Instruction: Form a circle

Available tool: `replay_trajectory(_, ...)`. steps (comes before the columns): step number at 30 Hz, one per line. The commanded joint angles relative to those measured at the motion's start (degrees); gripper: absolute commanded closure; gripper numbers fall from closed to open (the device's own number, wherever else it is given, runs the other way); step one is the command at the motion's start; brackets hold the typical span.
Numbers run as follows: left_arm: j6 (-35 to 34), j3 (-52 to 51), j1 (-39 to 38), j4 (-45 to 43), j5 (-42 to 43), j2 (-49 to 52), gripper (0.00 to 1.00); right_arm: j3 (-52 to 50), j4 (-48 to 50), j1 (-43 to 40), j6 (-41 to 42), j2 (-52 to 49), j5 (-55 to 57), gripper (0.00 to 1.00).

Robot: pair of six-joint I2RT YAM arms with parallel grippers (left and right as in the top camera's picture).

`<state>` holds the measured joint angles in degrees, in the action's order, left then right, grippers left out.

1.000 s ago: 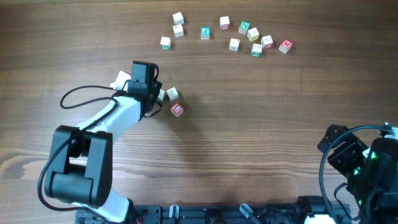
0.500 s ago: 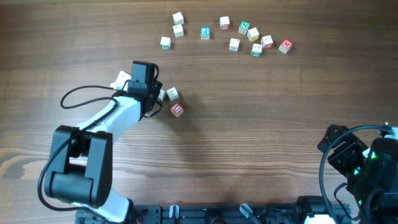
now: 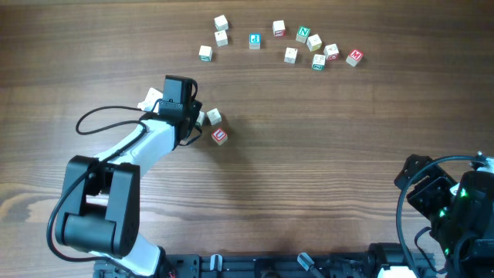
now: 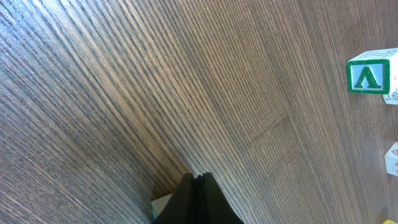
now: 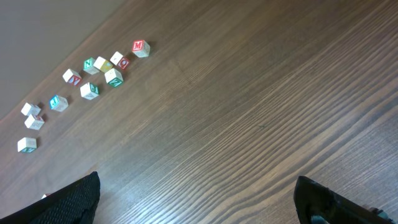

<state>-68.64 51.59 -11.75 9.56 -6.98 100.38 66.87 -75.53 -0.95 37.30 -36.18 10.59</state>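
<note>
1. The left hand had its fingers pressed together, nothing between them, close over the table.
2. The cluster of three letter cubes lay just beside that hand, the red-printed cube nearest the robot.
3. The right hand stood spread wide and empty, well apart from the scattered letter cubes.

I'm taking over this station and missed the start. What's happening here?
The left gripper, shut, is reached out beside a small cluster of three letter cubes, one of them a red cube. It looks set to nudge them rather than hold one. No circle is formed yet. The other cubes lie scattered at the far side. The right gripper hangs open at the near right, touching nothing.
</note>
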Motion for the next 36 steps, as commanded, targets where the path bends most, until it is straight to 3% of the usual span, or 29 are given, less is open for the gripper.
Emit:
replay_trajectory(1,0.9,-0.6,-0.4,-0.2,0.6,-0.3,0.96,0.0,0.2,0.1,0.4,0.3,0.3,0.0)
replay_trajectory(36,0.9,-0.6,-1.2,-1.3,0.3,-0.3,0.96,0.0,0.2,0.1,0.4,0.3,0.3,0.0)
